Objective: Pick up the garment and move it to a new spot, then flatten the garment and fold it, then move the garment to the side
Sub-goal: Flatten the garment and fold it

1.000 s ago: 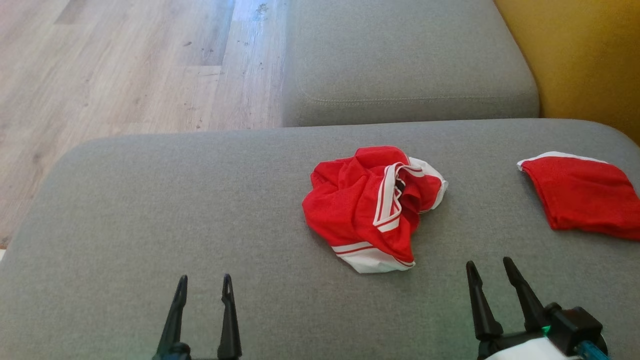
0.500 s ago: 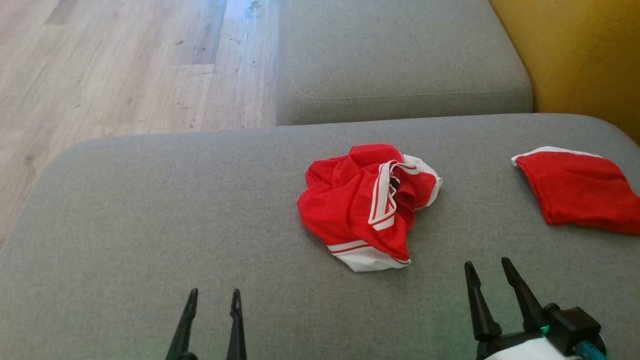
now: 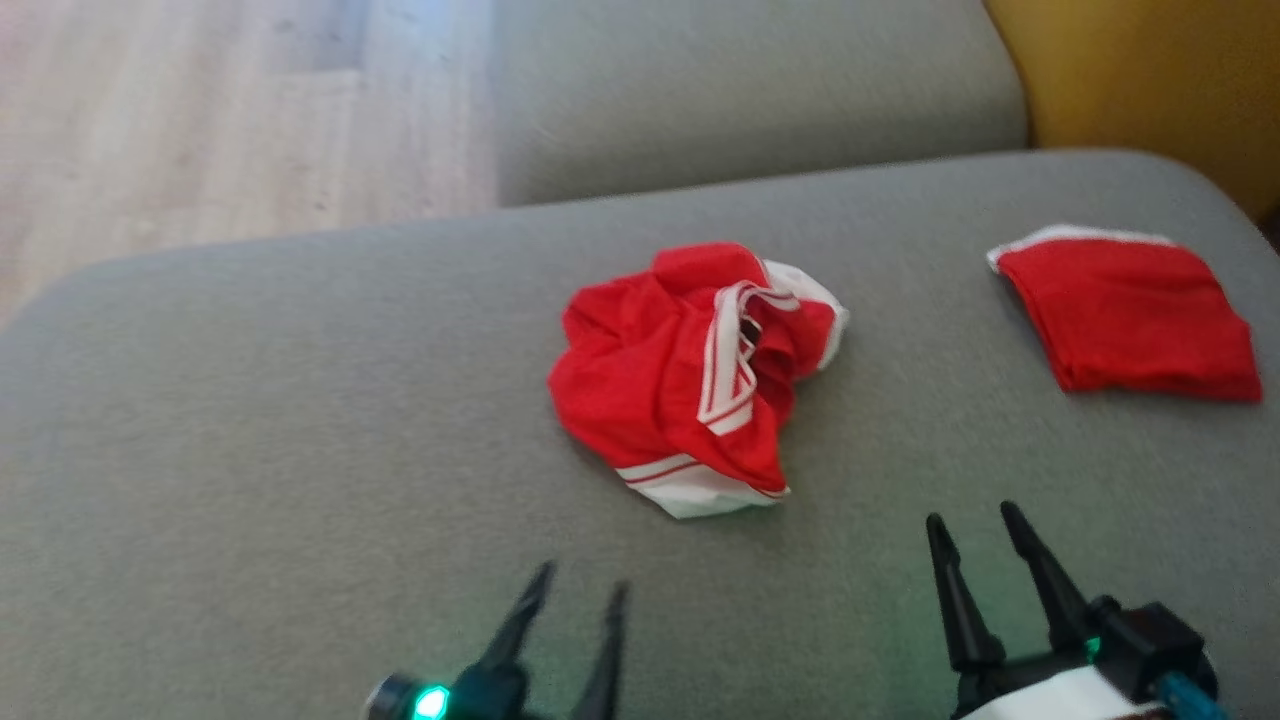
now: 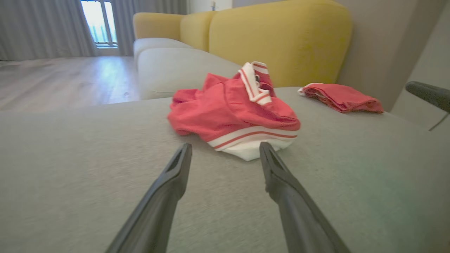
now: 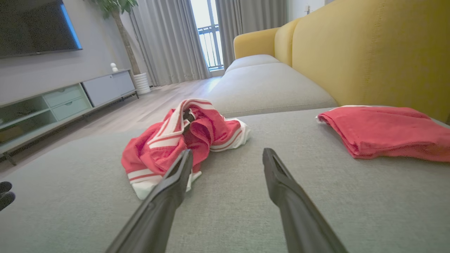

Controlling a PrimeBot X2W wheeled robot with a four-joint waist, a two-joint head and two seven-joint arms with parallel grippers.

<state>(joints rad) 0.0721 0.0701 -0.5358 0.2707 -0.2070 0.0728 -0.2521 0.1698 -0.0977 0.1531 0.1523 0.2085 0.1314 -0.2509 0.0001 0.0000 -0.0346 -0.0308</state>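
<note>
A crumpled red garment (image 3: 680, 375) with white striped trim lies in a heap on the grey sofa cushion (image 3: 250, 420), a little right of middle. It also shows ahead of the fingers in the left wrist view (image 4: 232, 109) and the right wrist view (image 5: 175, 140). My left gripper (image 3: 580, 585) is open, low over the cushion, short of the garment's near white hem. My right gripper (image 3: 972, 522) is open too, nearer than the heap and to its right, empty. Both stand apart from the cloth.
A second red garment (image 3: 1130, 315), folded flat, lies at the cushion's far right. Another grey cushion (image 3: 760, 90) sits beyond, with a yellow backrest (image 3: 1150, 80) to the right. Wooden floor (image 3: 200, 120) lies past the left edge. A TV cabinet (image 5: 70, 98) stands across the room.
The camera has shifted, so the whole scene sits higher and further left. My left gripper has swung right and turned toward the crumpled garment. The right gripper has kept its place.
</note>
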